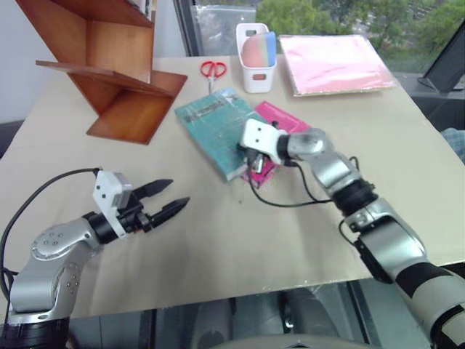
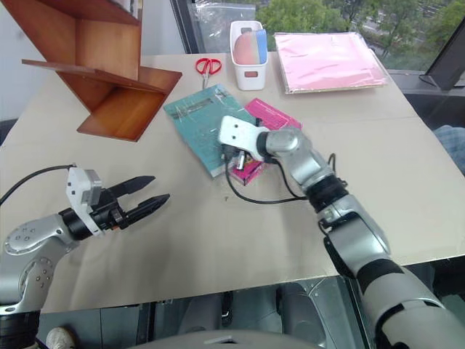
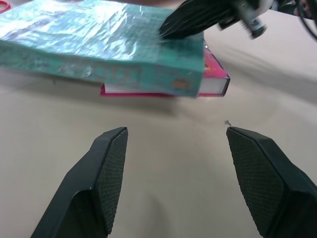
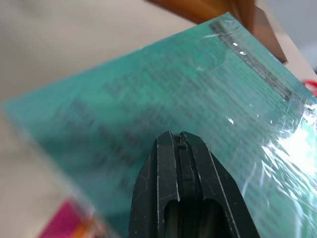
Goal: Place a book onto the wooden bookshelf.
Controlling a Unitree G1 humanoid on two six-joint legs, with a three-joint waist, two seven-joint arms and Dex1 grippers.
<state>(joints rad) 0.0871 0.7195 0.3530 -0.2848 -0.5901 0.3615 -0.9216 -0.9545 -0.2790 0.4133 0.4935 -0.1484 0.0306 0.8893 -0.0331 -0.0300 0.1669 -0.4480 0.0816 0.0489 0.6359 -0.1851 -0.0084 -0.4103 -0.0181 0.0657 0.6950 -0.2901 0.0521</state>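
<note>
The table [image 1: 218,247] is carrying everything, a wide pale surface set by a window. At its far left corner the wooden bookshelf [image 1: 109,73] is standing, its slanted reddish boards forming open wedges that face the middle of the table, so a book could be slid in from this side. At the far right a stack of pink sheets [image 1: 334,62] is lying flat, well apart from the work.

The book [image 1: 214,131] is lying flat near the table's centre, just right of the shelf's lowest board, with its right side resting over a smaller pink book [image 1: 280,120]; that overlap is lifting its corner a little, as the left wrist view shows, and probably leaving an edge to get under. A white bin [image 1: 258,69] holding rounded items is sitting behind the books, and red scissors [image 1: 213,70] are lying beside it.

The right tool [image 1: 248,153] is pressing its clenched fingers, holding nothing, onto the teal cover at the book's near right corner, likely to push or pivot it rather than pinch it. The left tool [image 1: 163,200] is hovering low over bare table nearer the robot, fingers [image 3: 111,173] spread and released, pointing towards the book's spine as if waiting to receive it.
</note>
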